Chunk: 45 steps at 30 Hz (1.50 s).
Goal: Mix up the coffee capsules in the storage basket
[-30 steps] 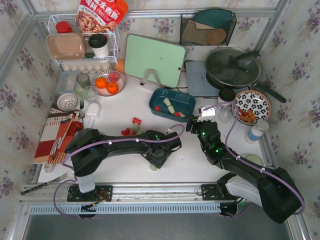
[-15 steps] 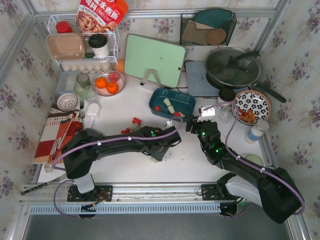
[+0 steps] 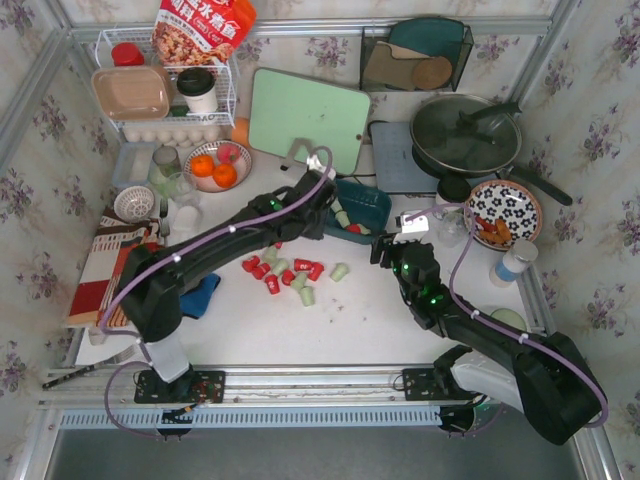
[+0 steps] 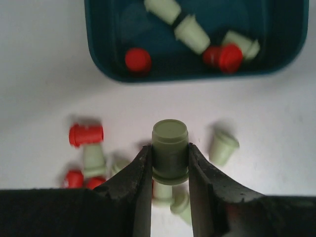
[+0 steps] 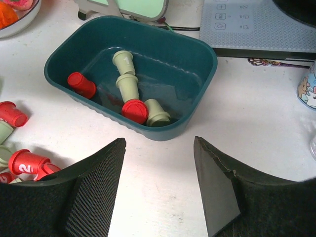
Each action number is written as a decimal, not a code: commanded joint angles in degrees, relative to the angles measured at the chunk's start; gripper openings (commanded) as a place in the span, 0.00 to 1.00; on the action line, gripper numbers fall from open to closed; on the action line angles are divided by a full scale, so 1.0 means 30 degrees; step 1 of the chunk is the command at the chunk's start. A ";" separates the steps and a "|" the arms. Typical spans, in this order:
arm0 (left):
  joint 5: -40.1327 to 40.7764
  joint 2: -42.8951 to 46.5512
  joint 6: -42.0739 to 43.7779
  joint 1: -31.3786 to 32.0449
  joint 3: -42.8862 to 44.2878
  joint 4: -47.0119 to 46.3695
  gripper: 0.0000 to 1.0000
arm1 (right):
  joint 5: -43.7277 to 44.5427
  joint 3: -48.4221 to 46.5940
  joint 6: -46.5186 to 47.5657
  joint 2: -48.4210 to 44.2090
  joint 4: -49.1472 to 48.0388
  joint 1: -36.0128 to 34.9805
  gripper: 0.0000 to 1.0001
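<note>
pinching a pale green capsule (image 4: pixel 170 140) between its jaws, the left gripper (image 4: pixel 170 157) hangs just short of the storage basket (image 4: pixel 106 74), loose coffee capsules (image 4: pixel 86 134) scattered on the table (image 4: pixel 44 94) beneath it. the right gripper (image 5: pixel 159 143) gapes wide and empty, the basket just ahead, red and green capsules inside.

The left arm (image 3: pixel 225 245) hides part of the storage basket (image 3: pixel 370 205).
</note>
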State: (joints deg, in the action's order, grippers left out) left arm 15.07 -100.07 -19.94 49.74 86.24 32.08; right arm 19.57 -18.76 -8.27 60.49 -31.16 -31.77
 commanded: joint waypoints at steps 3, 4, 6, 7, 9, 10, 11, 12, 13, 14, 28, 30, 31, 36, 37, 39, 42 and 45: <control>0.0220 -0.3049 0.2267 -0.1474 0.2314 -0.4169 0.25 | -0.0598 -0.0143 -0.0139 0.0520 -0.0509 -0.0016 0.65; 0.0136 -0.3695 0.2332 -0.1697 0.2672 -0.4749 0.25 | -0.0722 -0.0203 -0.0183 0.0608 -0.0487 -0.0008 0.65; -0.0093 -0.4833 0.2279 -0.2094 0.3603 -0.5402 0.25 | -0.0967 -0.0367 -0.0250 0.0731 -0.0323 0.0004 0.65; -0.0207 -0.5317 0.2151 -0.2280 0.4210 -0.5467 0.25 | -0.1073 -0.0454 -0.0289 0.0778 -0.0240 0.0001 0.65; -0.0748 -0.6527 0.1745 -0.2689 0.5697 -0.4980 0.26 | -0.1301 -0.0595 -0.0394 0.0868 -0.0031 0.0009 0.65; -0.0995 -0.7154 0.1428 -0.2864 0.6472 -0.4580 0.26 | -0.1444 -0.0637 -0.0453 0.0908 0.0046 0.0002 0.65; -0.1100 -0.7782 0.1077 -0.3006 0.7253 -0.3855 0.26 | -0.1669 -0.0708 -0.0485 0.0943 0.0132 0.0001 0.65; -0.1102 -0.8307 0.0774 -0.3141 0.7919 -0.3417 0.26 | -0.1856 -0.0772 -0.0534 0.0983 0.0220 -0.0006 0.65; -0.1062 -0.8816 0.0450 -0.3272 0.8405 -0.3011 0.28 | -0.2022 -0.0838 -0.0587 0.1036 0.0260 0.0000 0.65; -0.0947 -0.9143 0.0106 -0.3387 0.8696 -0.2763 0.29 | -0.2193 -0.0912 -0.0630 0.1109 0.0364 0.0008 0.65; -0.1352 -0.8352 -0.1306 -0.3834 0.7357 -0.3970 0.59 | -0.3582 -0.1607 -0.1002 0.1958 0.0943 -0.0014 0.65; -0.1300 -0.7523 -0.1189 -0.3833 0.6664 -0.4347 0.61 | -0.3839 -0.1860 -0.1081 0.2277 0.1226 -0.0001 0.65; -0.1215 -0.7030 -0.1150 -0.3834 0.6267 -0.4416 0.62 | -0.3973 -0.1967 -0.1154 0.2414 0.1334 -0.0010 0.65; -0.0602 -0.3068 -0.0970 -0.3787 0.2341 -0.5217 0.62 | -0.4660 -0.2251 -0.1362 0.3167 0.1403 -0.0056 0.63; -0.0389 -0.2104 -0.0874 -0.3777 0.1372 -0.5177 0.62 | -0.4753 -0.2352 -0.1397 0.3323 0.1459 -0.0072 0.63; -0.0172 0.0276 -0.0662 -0.3759 -0.0888 -0.4927 0.62 | -0.5092 -0.2548 -0.1402 0.3689 0.1584 -0.0150 0.63; -0.0263 0.3316 -0.0313 -0.3746 -0.3532 -0.3798 0.62 | -0.5715 -0.2823 -0.1025 0.4219 0.1741 -0.0306 0.62; -0.0503 0.6500 -0.0120 -0.3746 -0.5414 -0.1631 0.62 | -0.6771 -0.3525 -0.0276 0.4820 0.2660 -0.0565 0.62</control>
State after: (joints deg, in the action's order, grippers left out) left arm 13.47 -88.84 -22.02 38.48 75.07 20.16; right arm 3.86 -27.29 -11.66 73.45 -25.67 -32.75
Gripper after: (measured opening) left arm 0.620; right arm 0.622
